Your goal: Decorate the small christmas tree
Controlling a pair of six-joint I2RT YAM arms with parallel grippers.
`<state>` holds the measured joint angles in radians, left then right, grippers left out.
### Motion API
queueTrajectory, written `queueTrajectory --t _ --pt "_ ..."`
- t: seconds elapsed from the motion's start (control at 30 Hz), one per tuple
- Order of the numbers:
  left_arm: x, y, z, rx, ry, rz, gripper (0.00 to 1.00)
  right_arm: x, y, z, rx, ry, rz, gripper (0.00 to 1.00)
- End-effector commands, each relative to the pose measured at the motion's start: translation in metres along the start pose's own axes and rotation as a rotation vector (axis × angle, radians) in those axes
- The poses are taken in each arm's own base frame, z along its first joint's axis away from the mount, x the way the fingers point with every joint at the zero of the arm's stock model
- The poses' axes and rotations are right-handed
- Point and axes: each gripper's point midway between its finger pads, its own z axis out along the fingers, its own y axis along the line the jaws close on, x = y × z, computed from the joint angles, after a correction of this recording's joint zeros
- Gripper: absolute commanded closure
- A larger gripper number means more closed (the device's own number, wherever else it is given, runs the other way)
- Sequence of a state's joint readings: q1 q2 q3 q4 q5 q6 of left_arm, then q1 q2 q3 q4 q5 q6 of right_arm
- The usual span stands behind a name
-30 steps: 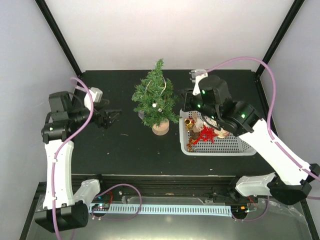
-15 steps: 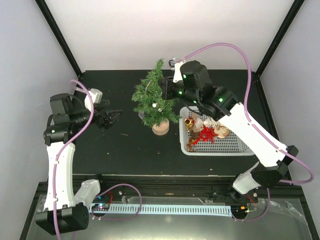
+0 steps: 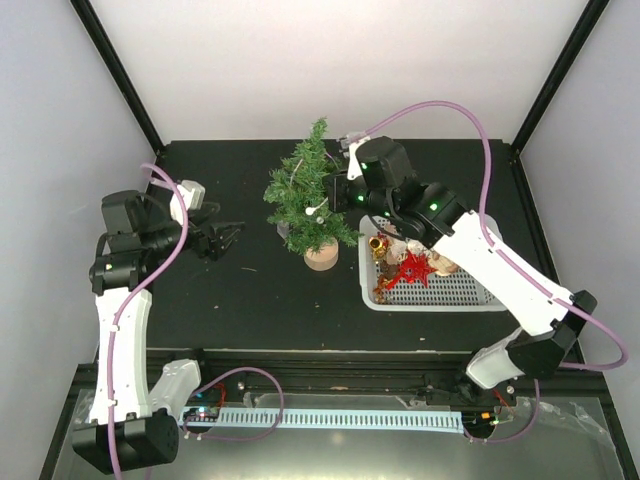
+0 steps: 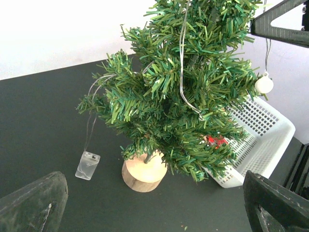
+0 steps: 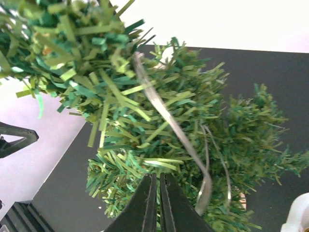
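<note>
Black tabletop and plain white walls frame the scene, and the small christmas tree [image 3: 310,200] stands upright near the middle of the table on its round wooden base [image 3: 321,257]. Its long axis is vertical and its tip points toward the far wall in the overhead view. A thin silver light wire [image 4: 182,72] loops through the branches and trails down to a clear battery box [image 4: 88,165] lying on the table just beside the base.

The right gripper [image 3: 335,193] is the one at the tree. Its fingers are pressed together at the needles of the upper branches on the side facing the white basket [image 3: 470,296]. In its own wrist view the clenched tips [image 5: 155,176] point straight into the foliage. A small white ball ornament [image 4: 263,85] hangs on a fine thread just below those tips, at the outer edge of the branches. The thread runs up toward the fingers, but I cannot tell whether it is pinched between them or already caught on a twig.

The left gripper [image 3: 228,240] hovers well apart on the opposite side, its jaws spread wide and holding nothing, aimed at the tree.

Judging by this, the coming move belongs to the right arm. The ball's loop has to settle onto a branch lying directly ahead of and just below the closed fingers. More ornaments wait in the basket, a red star [image 3: 413,268] and a gold bell [image 3: 378,243] among them.
</note>
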<state>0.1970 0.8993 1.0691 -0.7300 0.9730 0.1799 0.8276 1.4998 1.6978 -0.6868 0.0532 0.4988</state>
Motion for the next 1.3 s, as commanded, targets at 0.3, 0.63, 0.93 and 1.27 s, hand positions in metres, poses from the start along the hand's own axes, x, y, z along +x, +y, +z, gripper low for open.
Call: queueTrajectory --t 0.3,0.63,0.93,1.27 --pt "-0.005 -0.005 -0.004 0.008 -0.036 0.022 0.01 0.003 -0.034 0.006 0.025 -0.029 0.063 0.95" --pt "-0.004 -0.005 -0.003 0.009 -0.039 0.024 0.01 0.005 -0.033 0.002 0.011 -0.024 0.063 0.95" --pt "-0.004 -0.005 -0.003 0.013 -0.043 0.023 0.01 -0.003 -0.023 -0.021 -0.047 -0.075 0.068 0.95" --pt "-0.002 -0.004 -0.002 0.010 -0.042 0.020 0.01 0.005 -0.002 -0.034 -0.154 -0.002 0.045 0.70"
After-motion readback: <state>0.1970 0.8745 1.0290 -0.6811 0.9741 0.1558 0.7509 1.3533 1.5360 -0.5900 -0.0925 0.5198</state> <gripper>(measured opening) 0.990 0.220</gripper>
